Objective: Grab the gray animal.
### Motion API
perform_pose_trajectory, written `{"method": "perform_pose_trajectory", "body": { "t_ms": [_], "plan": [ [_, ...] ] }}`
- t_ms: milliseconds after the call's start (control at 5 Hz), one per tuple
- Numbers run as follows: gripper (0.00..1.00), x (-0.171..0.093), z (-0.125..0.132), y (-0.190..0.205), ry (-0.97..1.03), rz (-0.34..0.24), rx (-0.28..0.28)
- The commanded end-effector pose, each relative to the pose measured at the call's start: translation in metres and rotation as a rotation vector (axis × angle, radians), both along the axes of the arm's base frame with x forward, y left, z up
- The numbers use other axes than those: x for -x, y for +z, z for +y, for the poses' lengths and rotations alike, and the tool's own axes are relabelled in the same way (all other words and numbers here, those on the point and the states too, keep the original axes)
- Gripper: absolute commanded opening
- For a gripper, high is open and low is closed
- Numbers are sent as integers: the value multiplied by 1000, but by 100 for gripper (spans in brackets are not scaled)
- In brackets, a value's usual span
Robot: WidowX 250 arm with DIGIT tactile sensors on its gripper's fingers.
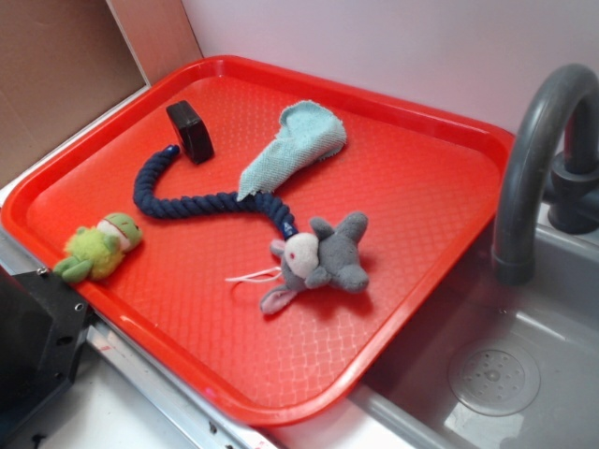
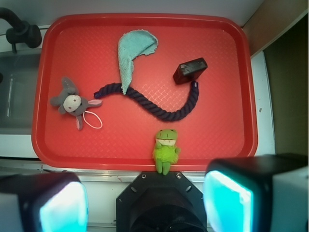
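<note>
- Five objects lie on a red tray [image 2: 145,21] beside a gray sink [image 1: 524,374], seen from the wrist camera with the robot's gripper [image 2: 145,203] high above the tray's near edge.
- Far left in the wrist view: the gray animal [image 2: 72,101], a small plush with a pale face, lies flat on the tray near the edge that borders the sink, its thin white string tail looped just beside it.
- Just right of it, a dark blue rope [image 2: 154,104] snakes across the middle of the tray; one end comes near the toy's ear, and whether they touch cannot be told.
- A light blue cloth [image 2: 133,53] rests over part of the rope, well apart from the gray animal.
- Lower centre, a yellow-green plush frog [image 2: 165,147] sits at the near rim; it is not the target.
- Right of centre, a small black block [image 2: 189,70] meets the rope's far end.
- The two fingers [image 2: 227,200] frame the bottom of the wrist view, spread wide with nothing between them.
- Judgement: the reach has not begun. The next move calls for travel toward the sink side, then a descent over the toy's body, keeping the jaws clear of the rope end and tail.
</note>
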State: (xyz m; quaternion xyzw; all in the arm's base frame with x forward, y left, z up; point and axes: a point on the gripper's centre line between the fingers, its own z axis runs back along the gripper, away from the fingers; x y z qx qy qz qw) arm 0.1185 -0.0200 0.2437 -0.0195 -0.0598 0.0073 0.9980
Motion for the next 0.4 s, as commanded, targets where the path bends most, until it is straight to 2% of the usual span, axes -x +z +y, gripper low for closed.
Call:
{"method": "perform_pose_trajectory", "body": {
  "t_ms": [0, 200],
  "plan": [
    [100, 0, 0, 0, 0, 0, 0],
    [100, -21, -17, -14, -164, -70, 8]
  ]
}}
